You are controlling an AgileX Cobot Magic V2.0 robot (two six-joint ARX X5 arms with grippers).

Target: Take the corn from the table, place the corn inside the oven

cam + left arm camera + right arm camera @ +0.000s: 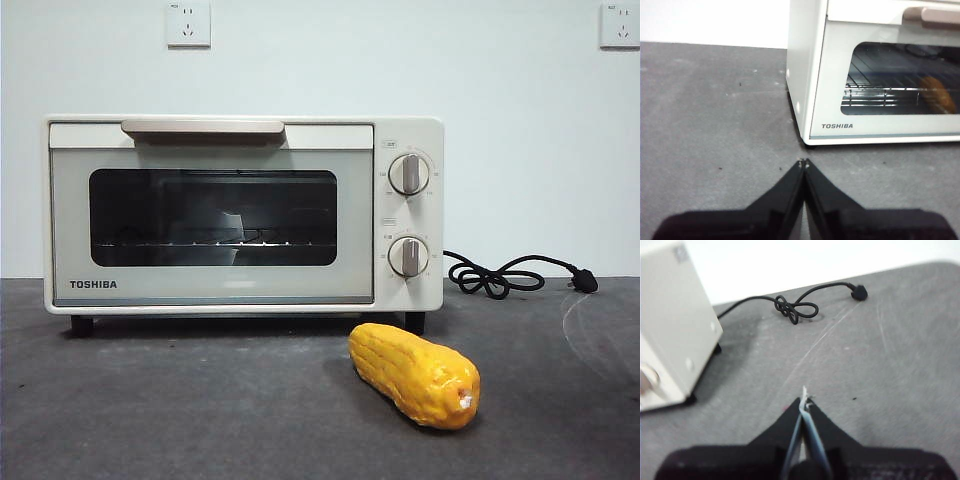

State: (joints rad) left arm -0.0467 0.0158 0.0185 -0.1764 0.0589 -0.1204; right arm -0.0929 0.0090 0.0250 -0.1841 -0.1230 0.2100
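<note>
The yellow-orange corn [415,375] lies on the dark grey table [180,410], in front of the oven's right end. The cream-white Toshiba oven [243,213] stands behind it with its door closed; its handle [203,127] runs along the door's top. In the left wrist view my left gripper [803,162] is shut with nothing in it, hovering near the oven's [875,70] front left corner; the corn's reflection shows in the glass. My right gripper [804,401] is shut and empty over bare table to the right of the oven [670,325]. Neither arm shows in the front view.
The oven's black cord [500,275] lies coiled on the table to its right, ending in a plug [585,282]; the cord [795,307] also shows in the right wrist view. Two wall sockets [188,24] sit high on the white wall behind.
</note>
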